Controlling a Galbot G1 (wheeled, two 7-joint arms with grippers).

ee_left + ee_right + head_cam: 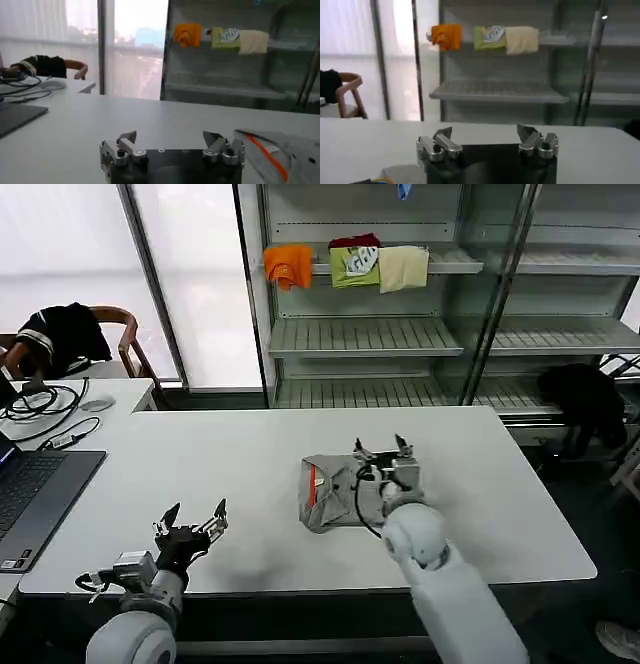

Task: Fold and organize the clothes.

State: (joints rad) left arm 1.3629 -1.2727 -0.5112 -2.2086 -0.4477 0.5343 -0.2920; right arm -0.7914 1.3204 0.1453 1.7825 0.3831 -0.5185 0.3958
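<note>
Head view: folded shirt (335,492) collar leftward; both claws (379,448) (196,518) wide, empty.

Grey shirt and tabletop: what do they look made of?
Grey shirt: soft knit fabric, probably cotton jersey; matte, creased into a folded bundle, orange-red collar strip showing. Tabletop: smooth white laminate or painted board, by its faint sheen; the core can't be told.

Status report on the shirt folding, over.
Left gripper open, well above bare table. Right gripper open above folded light grey short-sleeved shirt at mid white table. Nothing in the way.
</note>
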